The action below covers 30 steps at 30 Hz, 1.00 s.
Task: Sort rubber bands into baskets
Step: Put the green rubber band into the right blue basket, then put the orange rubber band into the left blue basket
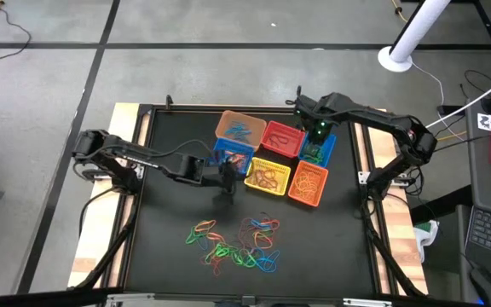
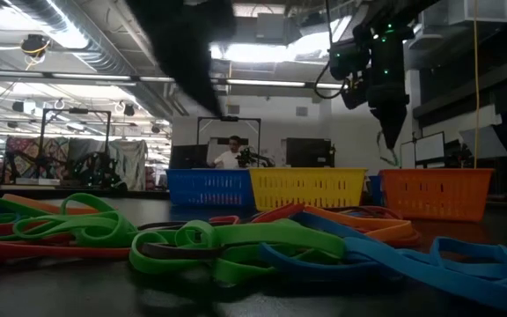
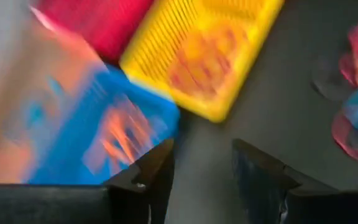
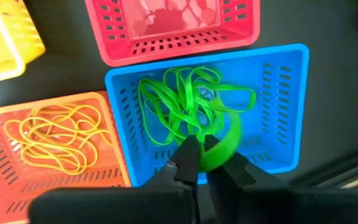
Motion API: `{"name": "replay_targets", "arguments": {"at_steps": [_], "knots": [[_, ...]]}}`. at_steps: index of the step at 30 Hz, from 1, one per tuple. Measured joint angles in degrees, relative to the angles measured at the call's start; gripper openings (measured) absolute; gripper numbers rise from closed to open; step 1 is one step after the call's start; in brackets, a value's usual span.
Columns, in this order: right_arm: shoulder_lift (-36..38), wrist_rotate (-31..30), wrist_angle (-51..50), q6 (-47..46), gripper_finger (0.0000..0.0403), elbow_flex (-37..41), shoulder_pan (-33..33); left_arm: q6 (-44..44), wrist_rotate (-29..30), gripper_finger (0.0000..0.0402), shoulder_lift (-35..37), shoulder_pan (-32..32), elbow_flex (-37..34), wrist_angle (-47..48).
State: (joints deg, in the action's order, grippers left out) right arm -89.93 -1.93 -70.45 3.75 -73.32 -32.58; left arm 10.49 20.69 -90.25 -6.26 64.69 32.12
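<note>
Right pincer (image 4: 202,163): hangs above the blue basket (image 4: 284,93), fingers almost together, a green band (image 4: 229,140) pinched between the tips and drooping below them onto the green heap (image 4: 185,99) in that basket.
Left pincer (image 3: 201,163): fingers apart, nothing between them; beside it stand a second blue basket (image 3: 92,143) and the yellow basket (image 3: 204,56).
Loose bands (image 1: 233,243): an unsorted pile of mixed colours on the mat, well apart from the right pincer, nearer the left one.
Other baskets: beside the right pincer's blue one stand the red basket (image 4: 173,28) and the orange basket (image 4: 48,155), the latter holding yellow bands.
Risk, release: judged likely, the green band may cling to a fingertip when the grip loosens and ride out of the basket as the arm lifts.
Risk, snag: the drooping loop may catch the heap below and drag settled bands over the rim.
Risk, left arm: its pincer is close to the baskets; a careless sweep could nudge them.
</note>
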Motion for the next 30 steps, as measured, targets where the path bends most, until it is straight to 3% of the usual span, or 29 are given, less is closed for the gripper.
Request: {"name": "replay_targets", "arguments": {"at_steps": [5,9,16,30], "knots": [[0.0,0.1,0.0,0.0,0.0073,0.0,-0.1,11.7,-14.5,0.0143,0.3,-0.9,-1.6,10.0],[0.0,0.5,0.1,-0.1,0.0107,0.0,-0.1,16.2,-20.7,0.0134,0.2,-3.0,-5.3,10.1],[0.0,0.4,0.5,-0.5,0.0139,0.0,-0.1,18.3,-24.6,0.0117,0.1,-6.5,-10.4,2.5],[0.0,0.4,0.5,-0.7,0.0138,0.0,-0.1,22.5,-25.4,0.009,0.1,-10.0,-18.9,-12.9]]}}
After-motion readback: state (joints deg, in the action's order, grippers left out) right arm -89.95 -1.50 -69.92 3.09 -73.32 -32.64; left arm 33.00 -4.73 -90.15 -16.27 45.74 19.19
